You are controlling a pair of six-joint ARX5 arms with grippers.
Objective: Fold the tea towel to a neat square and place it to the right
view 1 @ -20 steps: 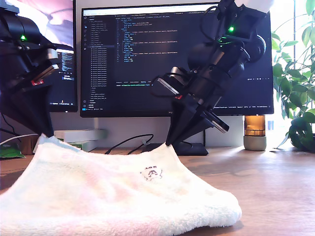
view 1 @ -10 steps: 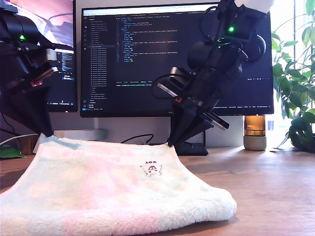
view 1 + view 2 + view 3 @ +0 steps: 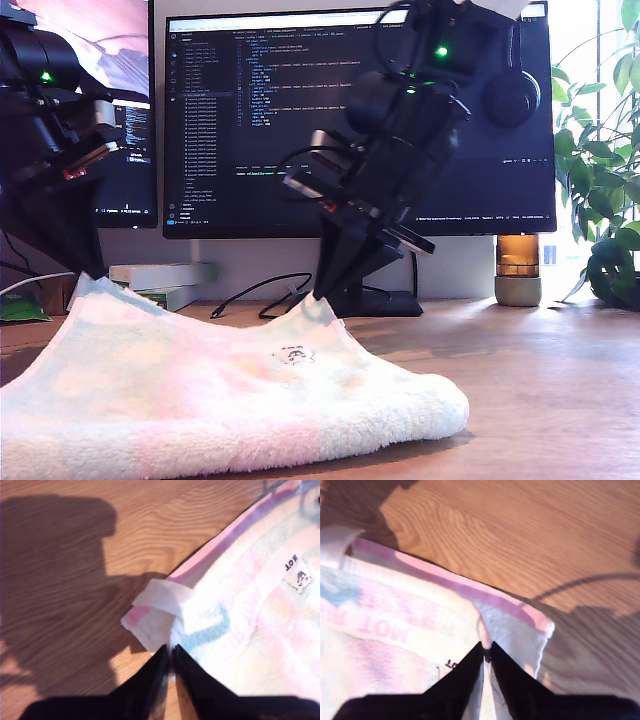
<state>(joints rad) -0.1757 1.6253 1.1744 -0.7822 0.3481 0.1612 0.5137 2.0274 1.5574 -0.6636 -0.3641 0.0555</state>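
The tea towel (image 3: pixel 200 400), fluffy white with pale pink and mint bands, lies on the wooden desk with its two far corners lifted. My first gripper (image 3: pixel 85 272) is shut on the corner at the exterior view's left, beside the white tag (image 3: pixel 162 597). My second gripper (image 3: pixel 318 297) is shut on the other far corner, just behind the small dark figure (image 3: pixel 293 354). The first wrist view shows my first gripper (image 3: pixel 170 652) pinching the tea towel (image 3: pixel 240 630). In the second wrist view, my second gripper (image 3: pixel 486 652) pinches the tea towel (image 3: pixel 395 635) near pink lettering (image 3: pixel 385 627).
Behind the arms stand two monitors (image 3: pixel 260 120). A plant (image 3: pixel 600 190) and an amber jar (image 3: pixel 518 268) sit at the exterior view's right. Cables (image 3: pixel 260 290) and a flat white box (image 3: pixel 160 275) lie behind the towel. Bare desk (image 3: pixel 560 400) extends toward the exterior view's right.
My second gripper has moved toward the exterior view's left with its towel corner, bunching the cloth and pulling the towel's near end leftward. My first gripper has stayed about where it was.
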